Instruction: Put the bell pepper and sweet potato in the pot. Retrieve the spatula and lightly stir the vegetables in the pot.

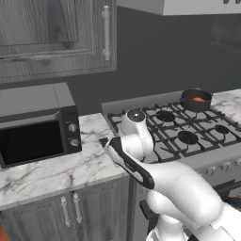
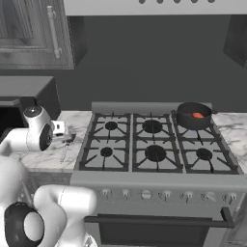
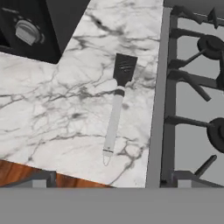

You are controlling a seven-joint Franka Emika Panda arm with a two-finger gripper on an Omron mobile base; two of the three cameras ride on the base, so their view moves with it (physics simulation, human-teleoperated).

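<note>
Marble counter (image 3: 65,118), white veined with grey, carries the spatula (image 3: 117,107) flat beneath my hand camera: black squarish head toward twelve o'clock, pale handle running down toward six, the stove (image 3: 192,100) edge just beside it at three o'clock and the microwave (image 3: 30,26) corner off at ten. My gripper (image 2: 67,137) hangs over the counter between microwave and stove, touching nothing; my jaws stand fully apart and empty, though the base views show them too small to judge. From the right base view, the pot (image 2: 194,116) sits on the stove's back-right burner, at about three o'clock from my hand and well apart from it. Inside the pot a patch of bright red, the bell pepper (image 2: 198,115), shows. I cannot make out the sweet potato from either base view.
</note>
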